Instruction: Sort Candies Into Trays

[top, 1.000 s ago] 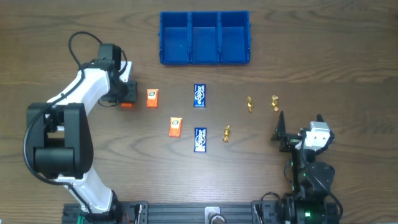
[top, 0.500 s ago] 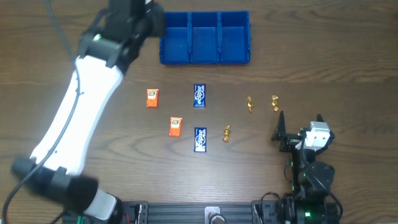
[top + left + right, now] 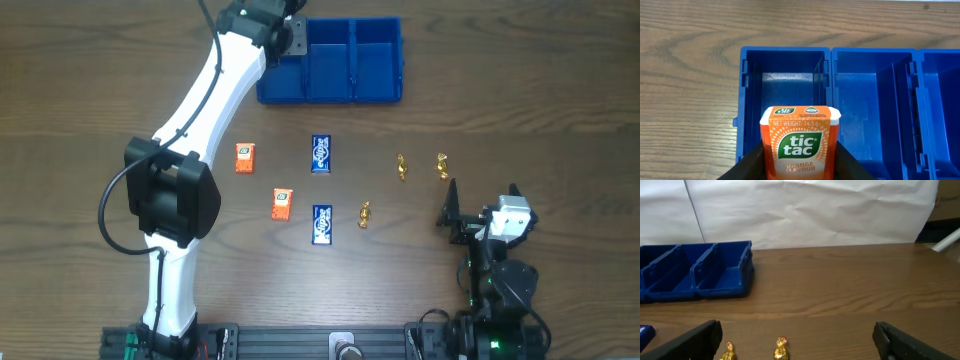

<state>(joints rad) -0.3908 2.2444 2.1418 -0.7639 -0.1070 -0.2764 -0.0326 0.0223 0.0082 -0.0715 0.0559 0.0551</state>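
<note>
Candy box (image 3: 800, 145) in left gripper (image 3: 800, 166) over tray (image 3: 743, 100)

- Top: fixed overhead, straight down on the whole table (image 3: 80, 100).
- Left wrist: close above blue tray (image 3: 790, 85), angled down into end compartment.
- Right wrist: low, near-level across table toward far tray.
- Shared: tray in all three; gold candies (image 3: 781, 350) in top and right wrist.
</note>
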